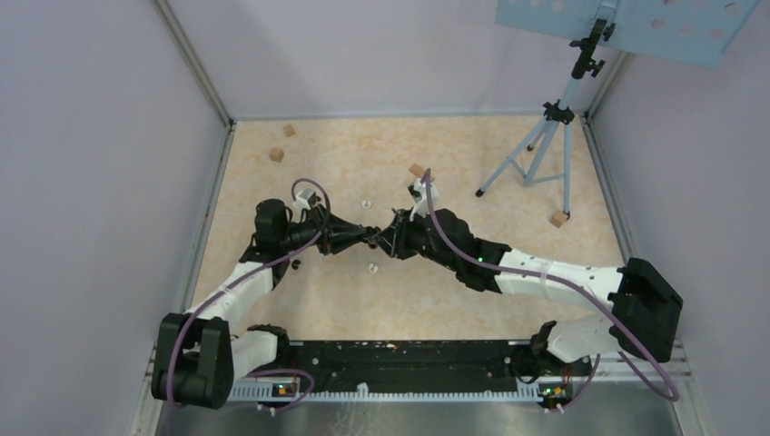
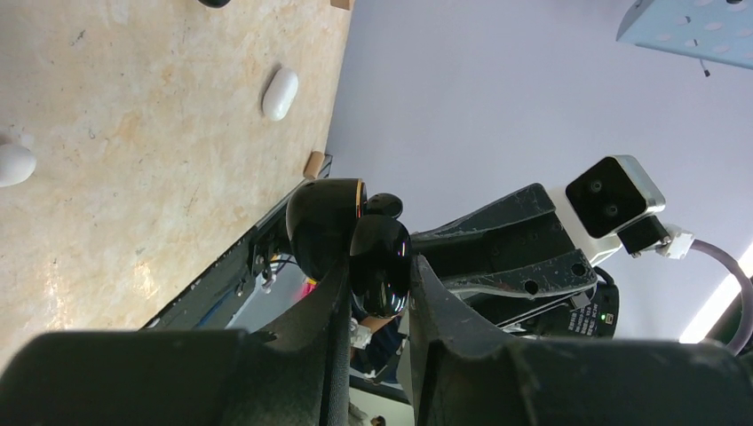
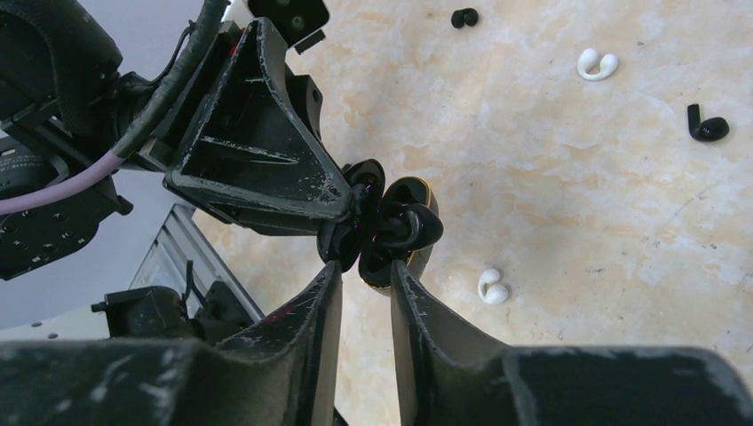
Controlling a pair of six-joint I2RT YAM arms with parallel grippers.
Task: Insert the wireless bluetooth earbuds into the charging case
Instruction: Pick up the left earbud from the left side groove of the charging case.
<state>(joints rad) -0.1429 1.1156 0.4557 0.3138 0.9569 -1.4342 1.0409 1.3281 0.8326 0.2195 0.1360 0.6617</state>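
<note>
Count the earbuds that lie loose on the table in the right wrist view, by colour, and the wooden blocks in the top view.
White earbuds: 2
Black earbuds: 2
Wooden blocks: 4
Total: 8

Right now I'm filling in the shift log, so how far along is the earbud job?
Done: no earbud is visibly seated. In hand: the left pincer clamps the black charging case, and the right pincer has its tips on a black earbud at its opening. Left: at least four buds lie loose on the table, such as a white earbud and a loose black bud.
</note>
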